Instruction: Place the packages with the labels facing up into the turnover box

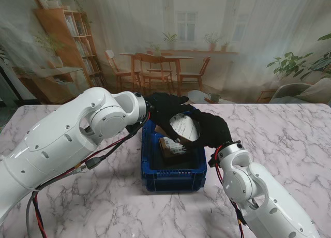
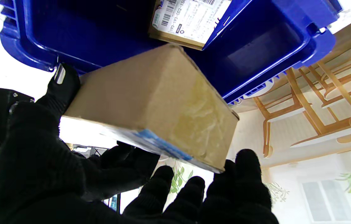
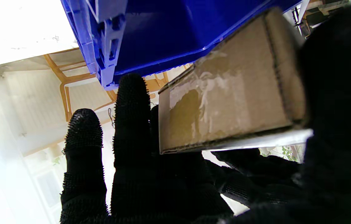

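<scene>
**Fingers of both hands clamped on 1 carton above the blue box**

Item 1, left hand [image 1: 164,106]: black-gloved, reaching in from the back left corner of the turnover box [image 1: 173,177]. Its fingers [image 2: 250,168] curl under the carton's taped end while the thumb presses the opposite side. Closed on the package, sharing the load.

Item 2, right hand [image 1: 212,128]: black-gloved, over the box's right wall. 2 fingers [image 3: 131,102] lie spread alongside the carton's end face and the thumb side covers its edge. Also closed on the package.

Item 3, held package [image 1: 183,127]: brown cardboard carton, tilted, suspended between the 2 hands just over the box opening, not yet resting inside. From the stand view a pale face, likely the label, is turned upward (print too small to read).

Item 4, stowed package [image 1: 172,146]: already on the box floor, white barcode label up, directly under the held carton.

Item 5, marble table [image 1: 77,207]: bears the box; no other packages can be made out on it.

Risks, as judged:
- The carton is tilted; if 1 hand lets go first, it could roll and land label down.
- Lowering straight down may set it crooked on the stowed package and cover that label.
- The right hand sits close to the box wall; knuckles could catch the rim and shove the box.
</scene>
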Motion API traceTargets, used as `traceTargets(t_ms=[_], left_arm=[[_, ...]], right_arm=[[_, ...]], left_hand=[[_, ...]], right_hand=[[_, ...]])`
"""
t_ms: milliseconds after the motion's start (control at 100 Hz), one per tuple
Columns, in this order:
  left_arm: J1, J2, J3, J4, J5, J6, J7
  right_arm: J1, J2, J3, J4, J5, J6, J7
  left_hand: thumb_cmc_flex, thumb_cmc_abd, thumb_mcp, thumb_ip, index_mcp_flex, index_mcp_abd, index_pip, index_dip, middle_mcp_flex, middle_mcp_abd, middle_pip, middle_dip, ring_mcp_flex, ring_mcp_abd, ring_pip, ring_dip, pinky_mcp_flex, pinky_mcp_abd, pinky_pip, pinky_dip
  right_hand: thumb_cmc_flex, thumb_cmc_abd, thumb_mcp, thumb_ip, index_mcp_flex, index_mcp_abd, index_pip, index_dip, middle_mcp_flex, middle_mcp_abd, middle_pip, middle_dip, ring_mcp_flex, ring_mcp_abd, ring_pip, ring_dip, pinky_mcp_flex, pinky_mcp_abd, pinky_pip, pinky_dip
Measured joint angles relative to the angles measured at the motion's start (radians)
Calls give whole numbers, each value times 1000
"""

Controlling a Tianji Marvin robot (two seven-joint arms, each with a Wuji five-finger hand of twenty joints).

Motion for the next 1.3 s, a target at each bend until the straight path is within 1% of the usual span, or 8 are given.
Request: traceTargets(t_ms=[150,480,610,720,870,1000,1110,1300], left_arm=[[-21,0,32,10,2,-1,-10],[-38,5,47,11,47,-30,-37],[-50,5,60,21,51,-37,-33],[-51,4,65,32,51,-36,-15],[-56,1,78,41,48,-34,2],[-54,-3,79,45,50,-34,20],[-51,-5,79,45,52,-33,26],[-70,-6,110,51,24,3,22]], right_arm=[[1,0,-4,-2,3,15,8],[0,0,-2,-18,14,38,28],[0,0,-2,-19,28,40,33],[0,0,-2,-24,38,44,43],[-1,0,-4,-24,26,44,43],[-2,0,-3,-24,17,44,43],[-3,1,-3,-23,7,42,36],[-9,0,-2,-20,12,42,24]], left_hand=[[0,-9,0,0,0,12,0,5,0,-1,0,12,10,-5,0,9,3,-2,3,9],[33,-21,2,0,0,13,0,20,2,-22,6,51,22,-18,1,44,6,-14,40,24],[62,-21,11,0,1,10,19,57,75,-39,29,88,56,-30,22,80,20,-25,79,57],[105,-21,24,0,15,-10,55,112,118,-74,64,147,87,-42,42,122,30,-27,114,77],[127,-28,34,1,46,-25,70,190,187,-110,110,212,137,-58,62,177,42,-29,152,112],[128,-36,32,1,73,-39,93,225,218,-121,111,223,147,-58,62,190,44,-28,164,134],[144,-36,19,1,82,-40,93,250,248,-125,137,239,199,-64,71,213,65,-25,197,158],[194,-45,5,1,83,-15,91,272,296,-113,175,306,267,-71,125,295,121,-25,276,198]], right_hand=[[0,0,0,0,1,0,0,-1,0,1,0,0,0,0,0,0,0,0,0,0],[0,0,0,0,2,0,0,-2,1,1,0,0,0,0,0,0,0,0,6,0],[0,0,0,0,2,0,0,-7,1,1,0,0,0,0,0,0,0,2,6,1],[0,0,0,0,3,0,0,-12,2,2,0,0,0,0,0,0,-1,2,6,1],[0,0,0,0,4,0,0,-23,2,3,0,0,0,1,0,0,-4,3,6,1],[0,0,0,0,4,0,0,-27,2,3,0,0,0,1,0,0,-4,3,6,1],[0,0,0,0,5,0,0,-37,3,3,0,0,0,2,0,0,-4,3,6,1],[0,0,0,0,7,0,0,-63,8,11,0,0,0,2,1,0,-4,4,6,1]])
